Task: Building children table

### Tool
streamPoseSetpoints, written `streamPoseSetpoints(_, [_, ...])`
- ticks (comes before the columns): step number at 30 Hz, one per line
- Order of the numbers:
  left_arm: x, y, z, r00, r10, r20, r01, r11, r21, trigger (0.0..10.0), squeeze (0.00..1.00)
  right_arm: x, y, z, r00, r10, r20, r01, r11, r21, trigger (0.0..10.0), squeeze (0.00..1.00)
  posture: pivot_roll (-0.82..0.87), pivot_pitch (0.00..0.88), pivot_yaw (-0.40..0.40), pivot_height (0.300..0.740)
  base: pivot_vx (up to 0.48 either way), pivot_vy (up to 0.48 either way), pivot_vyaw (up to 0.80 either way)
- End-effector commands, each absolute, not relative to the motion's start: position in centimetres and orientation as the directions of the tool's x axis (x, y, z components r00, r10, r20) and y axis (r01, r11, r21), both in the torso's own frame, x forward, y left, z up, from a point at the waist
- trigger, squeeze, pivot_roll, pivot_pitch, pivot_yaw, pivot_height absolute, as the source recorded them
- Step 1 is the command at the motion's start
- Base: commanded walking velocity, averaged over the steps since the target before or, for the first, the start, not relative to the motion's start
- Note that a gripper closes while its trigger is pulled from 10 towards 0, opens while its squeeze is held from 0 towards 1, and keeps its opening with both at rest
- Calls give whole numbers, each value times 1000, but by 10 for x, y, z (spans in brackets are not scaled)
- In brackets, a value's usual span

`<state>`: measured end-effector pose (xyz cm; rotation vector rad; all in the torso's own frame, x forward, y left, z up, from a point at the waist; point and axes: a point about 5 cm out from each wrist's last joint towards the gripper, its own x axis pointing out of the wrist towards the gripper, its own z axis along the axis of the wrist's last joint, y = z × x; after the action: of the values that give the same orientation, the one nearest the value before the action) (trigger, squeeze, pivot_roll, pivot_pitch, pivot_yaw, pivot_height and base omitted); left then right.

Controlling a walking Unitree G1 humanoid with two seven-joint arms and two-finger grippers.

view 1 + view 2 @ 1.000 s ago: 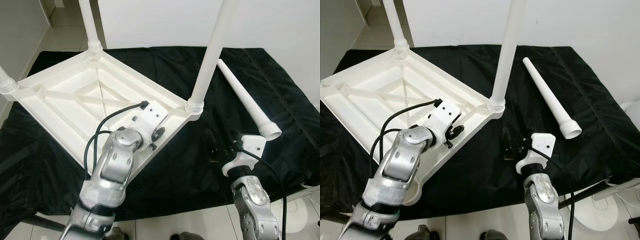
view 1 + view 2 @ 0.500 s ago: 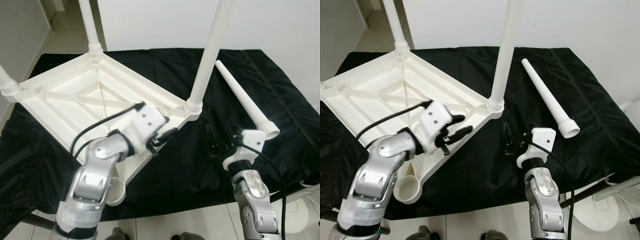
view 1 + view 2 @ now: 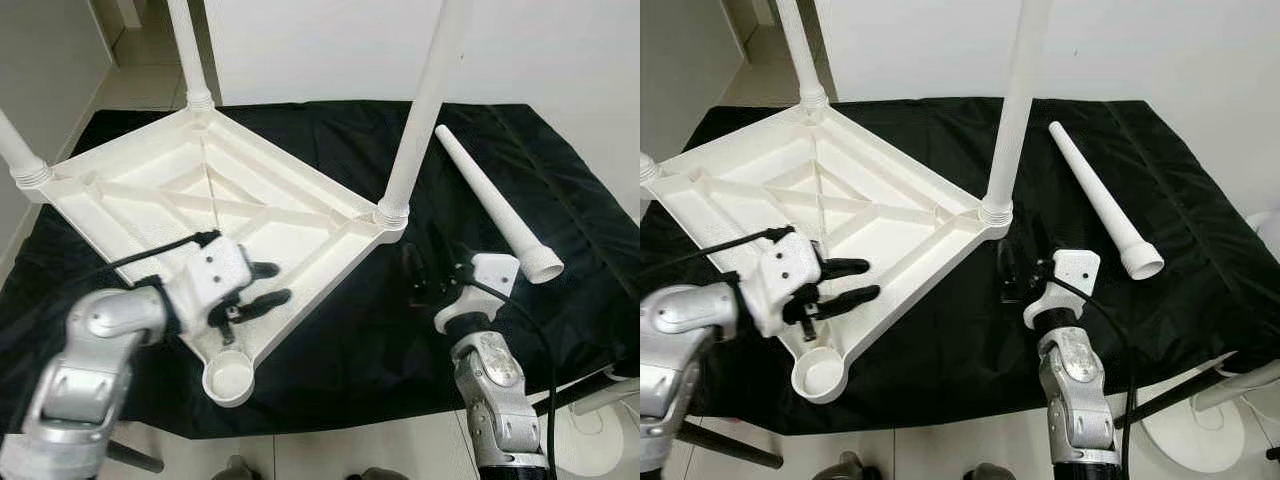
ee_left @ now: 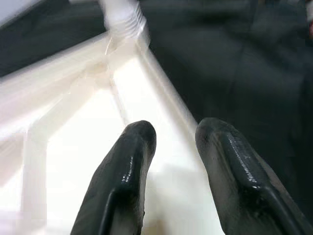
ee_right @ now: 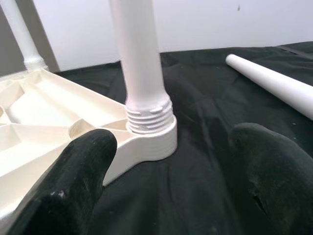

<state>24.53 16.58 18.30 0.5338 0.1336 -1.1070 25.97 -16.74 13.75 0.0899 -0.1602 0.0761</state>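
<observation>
Down low, the left gripper hangs part open over the near edge of the upside-down table, holding nothing. Right gripper, spread wide, faces one screwed-in leg. A loose leg lies on the black cloth.

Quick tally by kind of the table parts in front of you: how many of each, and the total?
Upturned white tabletop: 1
Legs screwed in: 3, at the left, far and right corners
Loose leg lying on the black cloth: 1
Empty corner socket: 1
Total: 5 parts, plus the socket
</observation>
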Motion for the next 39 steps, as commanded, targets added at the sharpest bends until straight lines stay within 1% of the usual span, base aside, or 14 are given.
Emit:
streamPoseSetpoints(1, [249,183,180,454,-788,-415,883,334,330,10000,0,262,-171,138,984,63,167,-76,995,71,10000,0,-75,8,13,740,0,0,0])
streamPoseSetpoints(3, [249,183,180,454,-788,-415,883,334,330,10000,0,262,-171,138,984,63,167,-76,995,71,10000,0,-75,8,13,740,0,0,0])
streamPoseSetpoints(5, [257,203,174,516,-704,-488,850,349,396,10000,0,266,-174,140,983,57,176,-70,995,64,10000,0,-85,0,9,740,0,0,0])
streamPoseSetpoints(7, [257,203,174,516,-704,-488,850,349,396,10000,0,266,-174,140,983,57,176,-70,995,64,10000,0,-85,0,9,740,0,0,0])
streamPoseSetpoints(10, [261,216,169,554,-643,-529,827,352,439,10000,0,268,-176,141,981,53,185,-64,996,56,10000,0,-94,0,11,740,0,0,0])
streamPoseSetpoints(15, [260,225,159,552,-587,-592,830,318,458,10000,0,269,-179,142,980,36,195,-47,998,52,10000,0,-107,7,23,740,0,0,0])
streamPoseSetpoints(16, [257,228,148,530,-551,-644,844,277,459,10000,0,268,-182,142,980,20,198,-31,998,49,10000,0,-111,13,30,740,0,0,0])
streamPoseSetpoints(18, [257,228,148,530,-551,-644,844,277,459,10000,0,268,-182,142,980,20,198,-31,998,49,10000,0,-111,13,30,740,0,0,0])
streamPoseSetpoints(21, [251,224,140,501,-533,-682,861,222,458,10000,0,264,-189,142,980,-11,199,1,999,49,10000,0,-122,26,36,740,0,0,0])
streamPoseSetpoints(26, [251,217,135,494,-541,-681,861,195,470,10000,0,264,-191,141,980,-26,198,16,999,51,10000,0,-129,38,37,740,0,0,0])
streamPoseSetpoints(31, [249,195,133,472,-612,-634,865,182,468,10000,0,264,-190,142,979,-30,201,20,998,54,10000,0,-134,51,40,740,0,0,0])
streamPoseSetpoints(33, [253,183,133,480,-634,-606,855,183,485,10000,0,265,-190,144,978,-34,205,23,998,55,10000,0,-141,53,44,740,0,0,0])
streamPoseSetpoints(37, [259,173,132,504,-644,-576,837,198,511,10000,0,265,-191,144,978,-40,207,29,998,55,10000,0,-144,54,46,740,0,0,0])
streamPoseSetpoints(39, [264,165,133,539,-644,-543,811,224,540,10000,0,264,-192,144,977,-50,209,38,998,57,10000,0,-146,53,52,740,0,0,0])
